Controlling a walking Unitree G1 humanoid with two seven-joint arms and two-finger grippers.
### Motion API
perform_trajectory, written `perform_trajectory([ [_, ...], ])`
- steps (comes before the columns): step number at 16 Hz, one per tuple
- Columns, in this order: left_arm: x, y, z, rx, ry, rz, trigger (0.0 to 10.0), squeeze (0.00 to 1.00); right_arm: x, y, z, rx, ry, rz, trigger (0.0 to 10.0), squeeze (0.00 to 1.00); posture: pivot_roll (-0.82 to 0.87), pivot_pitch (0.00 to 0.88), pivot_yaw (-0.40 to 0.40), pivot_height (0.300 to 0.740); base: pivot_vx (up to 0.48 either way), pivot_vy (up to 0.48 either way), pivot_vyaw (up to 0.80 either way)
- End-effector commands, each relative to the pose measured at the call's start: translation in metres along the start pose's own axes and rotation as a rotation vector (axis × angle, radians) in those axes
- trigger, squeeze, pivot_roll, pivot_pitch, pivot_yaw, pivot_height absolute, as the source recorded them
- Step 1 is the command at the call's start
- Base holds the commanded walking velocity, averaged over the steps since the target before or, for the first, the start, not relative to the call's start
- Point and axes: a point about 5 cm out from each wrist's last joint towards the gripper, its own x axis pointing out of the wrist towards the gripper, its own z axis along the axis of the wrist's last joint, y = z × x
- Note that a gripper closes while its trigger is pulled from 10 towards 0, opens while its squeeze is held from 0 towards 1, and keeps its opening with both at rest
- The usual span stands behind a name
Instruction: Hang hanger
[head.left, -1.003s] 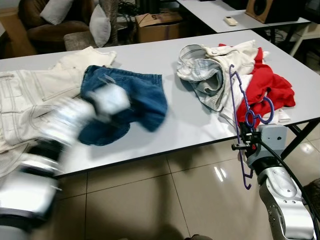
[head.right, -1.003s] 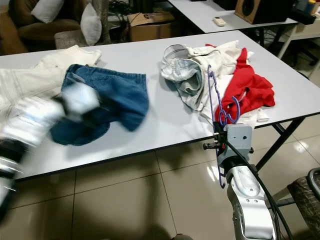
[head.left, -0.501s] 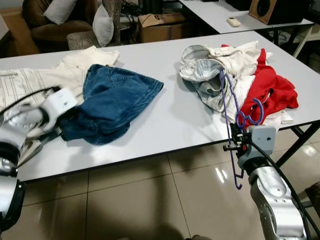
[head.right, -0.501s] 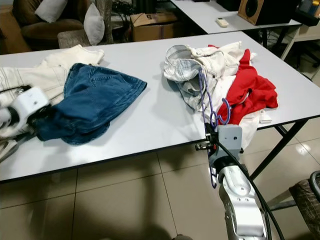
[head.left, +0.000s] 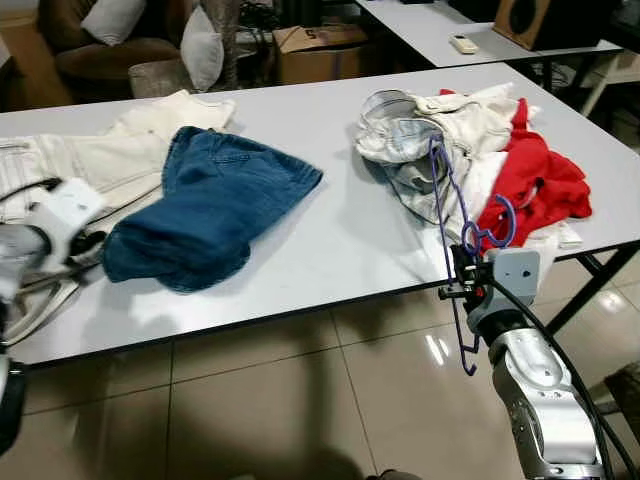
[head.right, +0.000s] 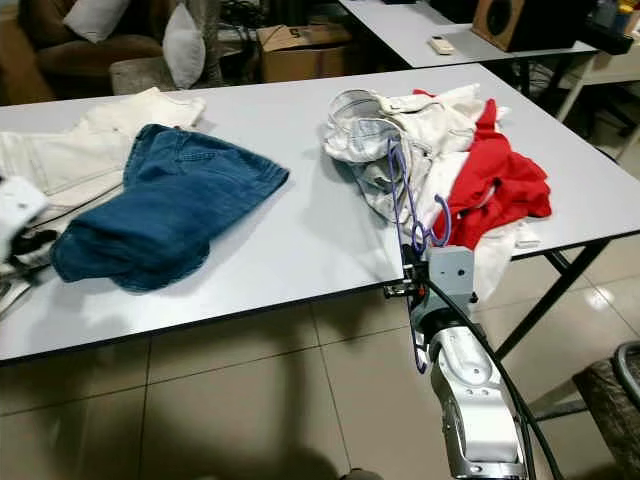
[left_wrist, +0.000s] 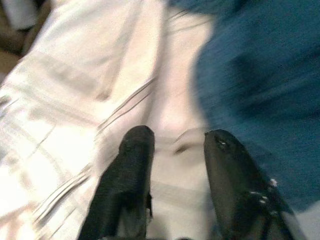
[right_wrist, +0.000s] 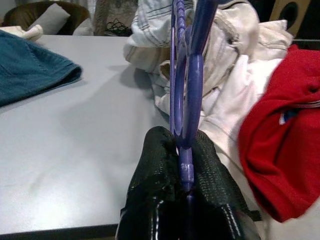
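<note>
The right gripper (right_wrist: 186, 165) squeezes the purple hanger (head.left: 447, 220) tight; the left gripper (left_wrist: 177, 150) has its fingers apart over white clothes (left_wrist: 75, 100)

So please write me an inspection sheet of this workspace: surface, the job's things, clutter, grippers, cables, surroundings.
Surface: grey table, bare in the middle.
Job's things: purple hanger held upright at the table's near edge.
Clutter: blue jeans, cream trousers, a heap with a red garment and pale clothes.
Grippers: right gripper shut on the hanger; left gripper open over the cream trousers.
Cables: black cable along the right arm.
Surroundings: tiled floor, cardboard box, cushions, second table.
</note>
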Motion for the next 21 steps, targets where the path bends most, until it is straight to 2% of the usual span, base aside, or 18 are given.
perform_trajectory([
  [1, -0.003, 0.007, 0.000, -0.032, -0.017, 0.033, 10.0, 1.00, 0.003, 0.000, 0.006, 0.000, -0.025, -0.001, 10.0, 0.00, -0.10, 0.000, 0.028, 0.740, 0.000, 0.000, 0.00],
  [2, -0.004, 0.009, 0.006, -0.083, -0.078, 0.030, 10.0, 1.00, 0.003, 0.000, 0.006, 0.002, -0.027, -0.005, 10.0, 0.00, -0.11, 0.000, 0.032, 0.740, 0.000, 0.000, 0.00],
  [4, -0.011, 0.006, 0.000, -0.030, -0.059, -0.140, 10.0, 1.00, 0.000, -0.003, 0.007, 0.006, -0.032, -0.020, 10.0, 0.00, -0.11, 0.000, 0.042, 0.740, 0.000, 0.000, 0.00],
  [5, -0.011, 0.005, 0.007, -0.102, -0.150, -0.182, 10.0, 1.00, 0.000, -0.005, 0.007, 0.004, -0.033, -0.026, 10.0, 0.00, -0.11, 0.000, 0.045, 0.740, 0.000, 0.000, 0.00],
  [7, -0.006, -0.003, 0.041, -0.199, -0.372, -0.254, 10.0, 1.00, 0.001, -0.007, 0.007, 0.004, -0.035, -0.038, 10.0, 0.00, -0.11, 0.000, 0.044, 0.740, 0.000, 0.000, 0.00],
  [8, -0.001, -0.014, 0.069, -0.245, -0.523, -0.308, 10.0, 1.00, 0.002, -0.007, 0.009, 0.006, -0.039, -0.040, 10.0, 0.00, -0.11, 0.000, 0.044, 0.740, 0.000, 0.000, 0.00],
  [9, 0.004, -0.023, 0.089, -0.286, -0.616, -0.340, 10.0, 1.00, 0.003, -0.006, 0.010, 0.007, -0.043, -0.039, 10.0, 0.00, -0.11, 0.000, 0.044, 0.740, 0.000, 0.000, 0.00],
  [10, 0.009, -0.039, 0.111, -0.309, -0.691, -0.387, 10.0, 1.00, 0.005, -0.005, 0.011, 0.006, -0.046, -0.036, 10.0, 0.00, -0.11, 0.000, 0.044, 0.740, 0.000, 0.000, 0.00],
  [11, 0.009, -0.039, 0.111, -0.309, -0.691, -0.387, 10.0, 1.00, 0.005, -0.005, 0.011, 0.006, -0.046, -0.036, 10.0, 0.00, -0.11, 0.000, 0.044, 0.740, 0.000, 0.000, 0.00],
  [12, 0.013, -0.049, 0.121, -0.317, -0.711, -0.417, 10.0, 1.00, 0.006, -0.005, 0.012, 0.006, -0.048, -0.036, 10.0, 0.00, -0.11, 0.000, 0.045, 0.740, 0.000, 0.000, 0.00],
  [13, 0.024, -0.091, 0.146, -0.299, -0.718, -0.536, 10.0, 0.00, 0.007, -0.005, 0.013, 0.006, -0.051, -0.035, 10.0, 0.00, -0.12, 0.000, 0.050, 0.740, 0.000, 0.000, 0.00],
  [14, 0.029, -0.120, 0.159, -0.283, -0.703, -0.604, 10.0, 0.00, 0.008, -0.004, 0.014, 0.006, -0.052, -0.036, 10.0, 0.00, -0.13, 0.000, 0.055, 0.740, 0.000, 0.000, 0.00],
  [16, 0.040, -0.173, 0.165, -0.235, -0.606, -0.626, 10.0, 0.00, 0.006, -0.005, 0.015, 0.007, -0.058, -0.049, 10.0, 0.00, -0.15, 0.000, 0.072, 0.740, 0.000, 0.000, 0.00],
  [17, 0.040, -0.173, 0.165, -0.235, -0.606, -0.626, 10.0, 0.00, 0.006, -0.005, 0.015, 0.007, -0.058, -0.049, 10.0, 0.00, -0.15, 0.000, 0.072, 0.740, 0.000, 0.000, 0.00],
  [18, 0.044, -0.193, 0.163, -0.234, -0.554, -0.611, 10.0, 0.00, 0.004, -0.006, 0.015, 0.006, -0.058, -0.058, 10.0, 0.00, -0.15, 0.000, 0.075, 0.740, 0.000, 0.000, 0.00],
  [19, 0.046, -0.198, 0.161, -0.225, -0.527, -0.582, 10.0, 0.00, 0.003, -0.006, 0.015, 0.006, -0.057, -0.062, 10.0, 0.00, -0.15, 0.000, 0.075, 0.740, 0.000, 0.000, 0.00],
  [20, 0.051, -0.202, 0.155, -0.195, -0.465, -0.486, 10.0, 0.00, 0.002, -0.007, 0.015, 0.005, -0.054, -0.070, 10.0, 0.00, -0.16, 0.002, 0.080, 0.740, 0.000, 0.000, 0.00],
  [21, 0.053, -0.203, 0.152, -0.176, -0.439, -0.448, 10.0, 0.00, 0.002, -0.007, 0.015, 0.006, -0.053, -0.072, 10.0, 0.00, -0.16, 0.002, 0.080, 0.740, 0.000, 0.000, 0.00],
])
